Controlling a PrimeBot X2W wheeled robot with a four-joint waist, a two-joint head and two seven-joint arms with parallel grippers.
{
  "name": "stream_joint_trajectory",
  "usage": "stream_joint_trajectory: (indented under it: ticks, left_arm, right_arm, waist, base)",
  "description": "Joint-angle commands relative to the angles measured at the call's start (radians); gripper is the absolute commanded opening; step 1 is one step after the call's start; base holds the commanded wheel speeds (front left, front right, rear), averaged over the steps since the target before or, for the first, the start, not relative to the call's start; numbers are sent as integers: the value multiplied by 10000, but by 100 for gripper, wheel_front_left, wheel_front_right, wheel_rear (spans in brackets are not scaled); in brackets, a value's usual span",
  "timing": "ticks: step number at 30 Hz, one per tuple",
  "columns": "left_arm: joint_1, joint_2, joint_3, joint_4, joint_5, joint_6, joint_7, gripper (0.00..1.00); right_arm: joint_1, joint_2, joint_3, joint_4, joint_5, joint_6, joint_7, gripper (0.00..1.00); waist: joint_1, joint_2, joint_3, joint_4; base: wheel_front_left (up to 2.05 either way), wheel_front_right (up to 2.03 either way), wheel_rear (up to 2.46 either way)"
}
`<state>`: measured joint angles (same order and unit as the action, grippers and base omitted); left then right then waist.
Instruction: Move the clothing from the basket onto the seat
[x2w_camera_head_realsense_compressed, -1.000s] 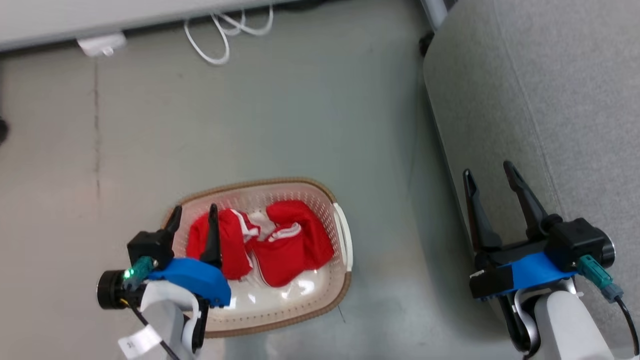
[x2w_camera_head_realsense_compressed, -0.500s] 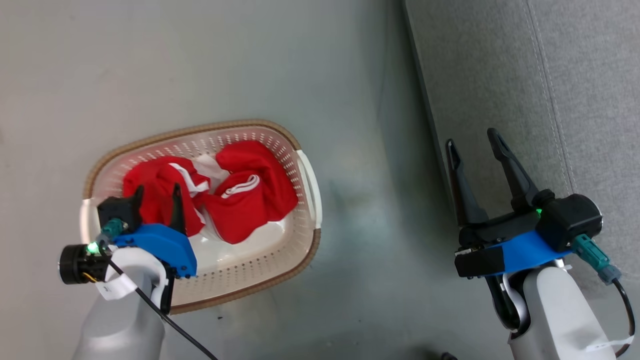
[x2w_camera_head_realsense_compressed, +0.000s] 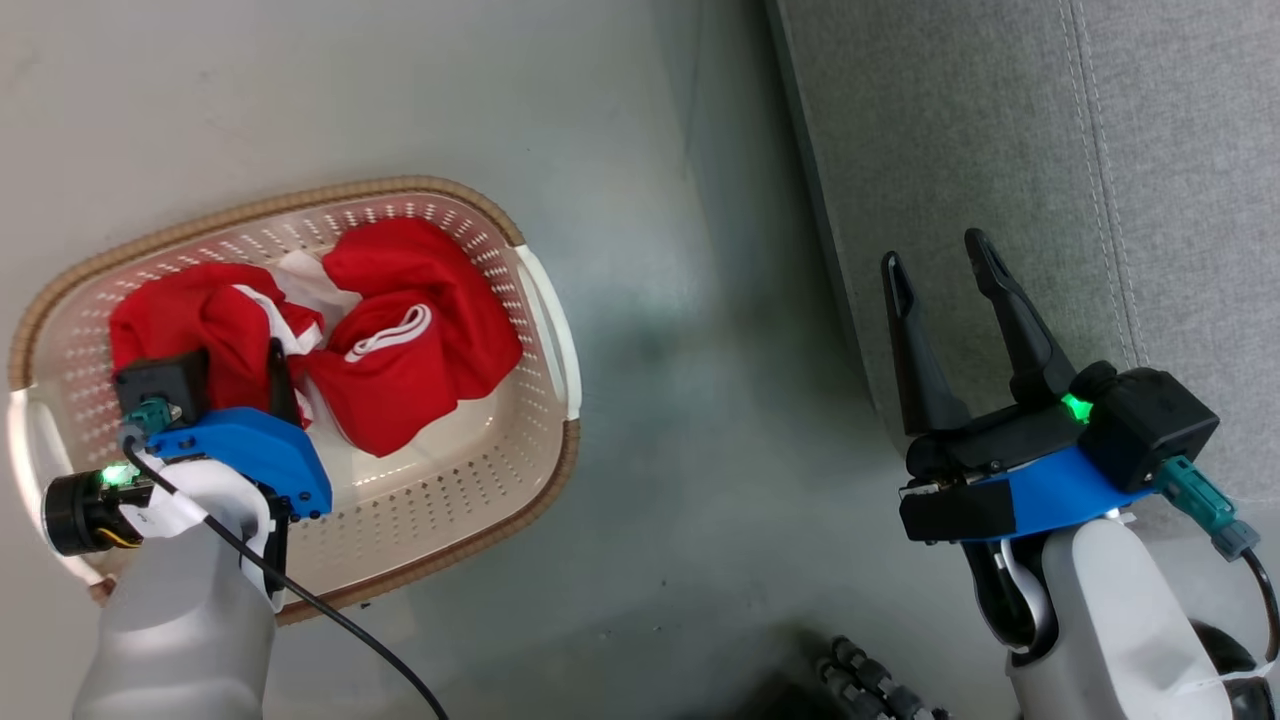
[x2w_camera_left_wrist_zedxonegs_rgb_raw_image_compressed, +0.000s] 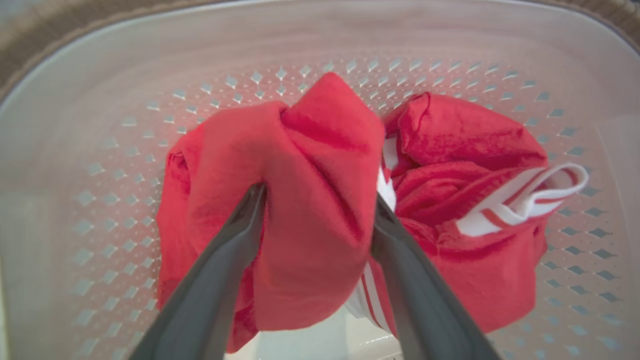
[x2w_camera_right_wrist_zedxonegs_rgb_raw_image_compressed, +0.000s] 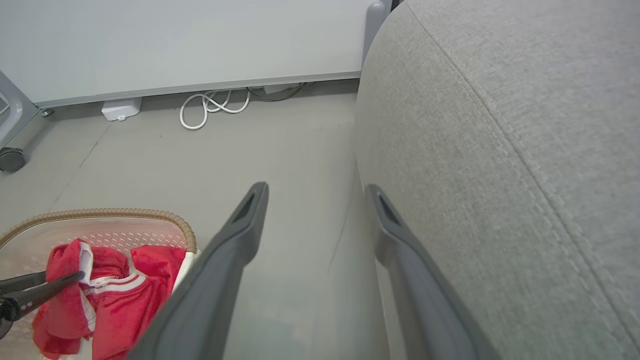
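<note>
The cream basket (x2w_camera_head_realsense_compressed: 430, 500) with a brown rim stands on the floor at the left. In it lies the red clothing (x2w_camera_head_realsense_compressed: 410, 300) with white stripes and a drawstring. My left gripper (x2w_camera_head_realsense_compressed: 235, 350) is down inside the basket, open. In the left wrist view its fingers (x2w_camera_left_wrist_zedxonegs_rgb_raw_image_compressed: 235, 235) straddle a raised fold of the left red garment (x2w_camera_left_wrist_zedxonegs_rgb_raw_image_compressed: 310, 150), with a second garment (x2w_camera_left_wrist_zedxonegs_rgb_raw_image_compressed: 475, 140) beside it. My right gripper (x2w_camera_head_realsense_compressed: 935, 250) hangs open with nothing between its fingers, at the front edge of the grey seat (x2w_camera_head_realsense_compressed: 1000, 130). The right wrist view shows that gripper (x2w_camera_right_wrist_zedxonegs_rgb_raw_image_compressed: 316, 189) between floor and seat (x2w_camera_right_wrist_zedxonegs_rgb_raw_image_compressed: 500, 125).
Grey floor separates the basket from the seat. Far off by the wall lie a coiled white cable (x2w_camera_right_wrist_zedxonegs_rgb_raw_image_compressed: 210, 107) and a white box (x2w_camera_right_wrist_zedxonegs_rgb_raw_image_compressed: 120, 109). A castor wheel (x2w_camera_right_wrist_zedxonegs_rgb_raw_image_compressed: 11, 160) stands at the left. A dark ribbed part (x2w_camera_head_realsense_compressed: 860, 680) shows at the bottom edge.
The head camera has shifted, so the whole picture has slid. My left gripper has sunk lower into the basket and now straddles the left red garment. The right gripper has stayed open.
</note>
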<state>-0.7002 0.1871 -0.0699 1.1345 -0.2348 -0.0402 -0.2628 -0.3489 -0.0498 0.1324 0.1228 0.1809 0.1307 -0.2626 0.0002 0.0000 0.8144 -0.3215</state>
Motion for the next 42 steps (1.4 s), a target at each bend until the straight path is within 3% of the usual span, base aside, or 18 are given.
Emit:
stream_joint_trajectory:
  ticks: [1, 10, 11, 12, 13, 14, 34, 42]
  left_arm:
    - [-178, 76, 60, 56, -55, 29, -16, 100]
    - [-555, 275, -52, 673, -55, 274, -20, 100]
    - [-557, 211, -76, 698, -43, 336, -20, 80]
    - [-561, 175, -97, 705, -32, 394, -21, 39]
    - [-566, 174, -115, 709, -24, 429, -22, 7]
    - [-571, 175, -138, 708, -20, 460, -23, 0]
    - [-337, -21, -259, 642, -210, 360, -28, 0]
    - [259, -425, -441, 138, -65, 334, -28, 0]
  right_arm:
    - [-181, -10, 9, -59, 95, 1, -31, 100]
    - [-215, -10, 63, -88, 331, 1, -33, 100]
    - [-216, -8, 67, -101, 334, 1, -33, 100]
    - [-212, -8, 62, -112, 353, 1, -33, 100]
    - [-213, -10, 53, -116, 374, 1, -33, 100]
    - [-223, -10, 53, -108, 395, 1, -33, 100]
    - [-429, -10, 113, 85, 440, 1, -34, 100]
    - [-237, -11, 61, 393, 188, 1, -34, 100]
  waist:
    - [-2, 0, 126, -121]
    - [-2, 0, 379, -368]
    - [-2, 0, 387, -378]
    - [-2, 0, 394, -380]
    - [-2, 0, 401, -377]
    - [-2, 0, 406, -369]
    - [-2, 0, -24, -78]
    - [-2, 0, -1251, 382]
  base:
    - [0, 0, 0]
    - [0, 0, 0]
    - [0, 0, 0]
    - [0, 0, 0]
    - [0, 0, 0]
    - [0, 0, 0]
    - [0, 0, 0]
    - [0, 0, 0]
